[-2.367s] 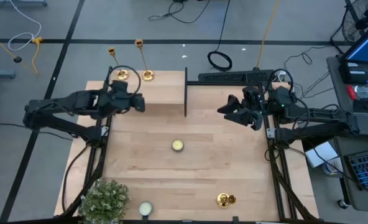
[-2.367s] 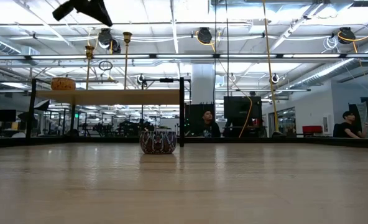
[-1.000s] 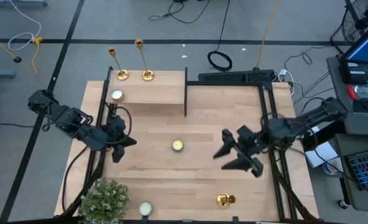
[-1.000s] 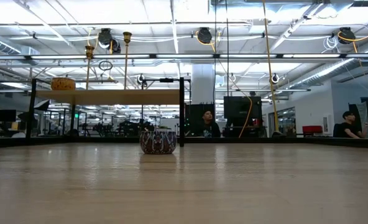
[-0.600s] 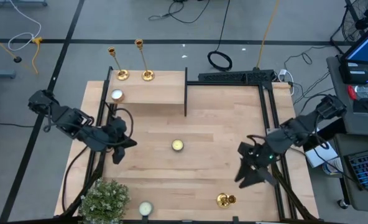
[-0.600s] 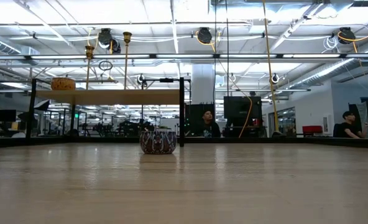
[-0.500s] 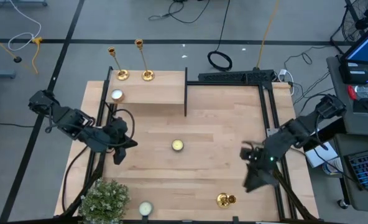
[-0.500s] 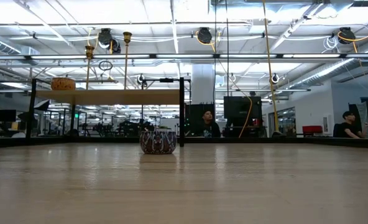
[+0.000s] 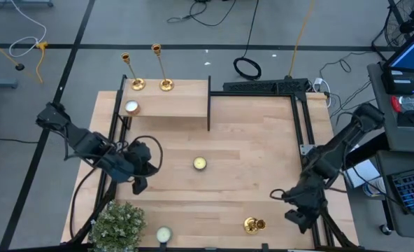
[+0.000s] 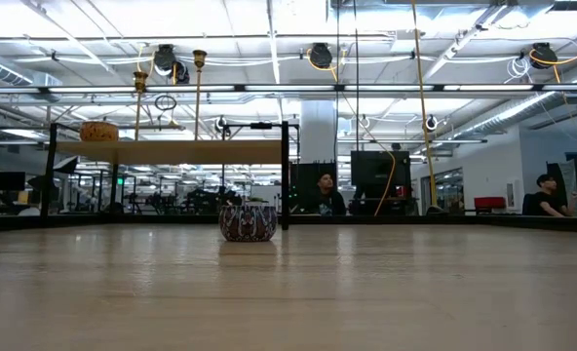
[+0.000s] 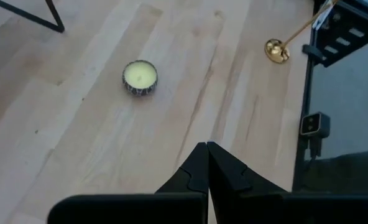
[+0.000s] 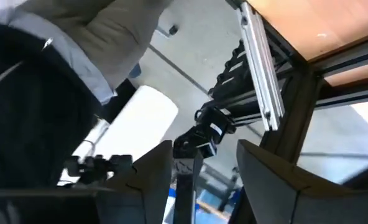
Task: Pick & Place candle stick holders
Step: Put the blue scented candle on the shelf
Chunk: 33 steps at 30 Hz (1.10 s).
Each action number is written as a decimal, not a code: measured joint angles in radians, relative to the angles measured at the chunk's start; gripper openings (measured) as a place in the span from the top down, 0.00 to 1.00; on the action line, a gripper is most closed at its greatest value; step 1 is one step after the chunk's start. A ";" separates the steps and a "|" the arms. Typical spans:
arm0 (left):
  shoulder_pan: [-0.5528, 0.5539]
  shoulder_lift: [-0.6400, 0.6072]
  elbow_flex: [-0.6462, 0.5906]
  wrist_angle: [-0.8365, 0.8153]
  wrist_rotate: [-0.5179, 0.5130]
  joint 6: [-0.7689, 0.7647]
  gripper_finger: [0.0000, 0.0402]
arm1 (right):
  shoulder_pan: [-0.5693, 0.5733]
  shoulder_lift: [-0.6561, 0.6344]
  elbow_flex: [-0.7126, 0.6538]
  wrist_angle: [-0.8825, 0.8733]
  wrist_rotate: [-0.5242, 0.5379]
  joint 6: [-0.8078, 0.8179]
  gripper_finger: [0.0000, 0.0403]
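Observation:
Two gold candle stick holders (image 9: 133, 73) (image 9: 161, 70) stand on their round bases on the raised wooden shelf (image 9: 172, 105) at the far left. The low view shows them too (image 10: 139, 97) (image 10: 199, 88). A third (image 9: 254, 225) stands on its base near the table's near right corner, and the left wrist view sees it far off (image 11: 276, 50). My left gripper (image 9: 138, 183) hangs shut over the table's left side, holding nothing. My right gripper (image 9: 298, 217) hovers at the near right edge, just right of the third holder. Its fingers (image 12: 202, 168) are open and hold nothing.
Tealight candles sit mid-table (image 9: 200, 164), on the shelf (image 9: 131, 107) and at the near edge (image 9: 163, 234). A potted plant (image 9: 116, 225) fills the near left corner. A black upright post (image 9: 209, 105) ends the shelf. Black frame rails (image 9: 308, 161) line the right edge.
My right gripper has swung from mid-right toward the table's near right corner, sinking and rolling its wrist as it went. My left gripper has moved well toward the near side. The candle stick holders and candles have stayed put.

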 joint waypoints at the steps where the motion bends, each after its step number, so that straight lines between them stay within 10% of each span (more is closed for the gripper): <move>1: -0.001 0.006 0.000 0.000 -0.008 0.001 1.00 | 0.005 -0.003 -0.036 0.039 0.003 0.040 0.54; 20: -0.002 0.097 0.000 -0.001 -0.042 -0.085 0.99 | -0.387 -0.324 -0.479 0.165 0.641 -0.183 0.53; 33: -0.002 0.097 0.000 -0.001 -0.082 -0.149 0.99 | -0.727 -0.205 -0.657 0.958 0.767 -0.438 0.52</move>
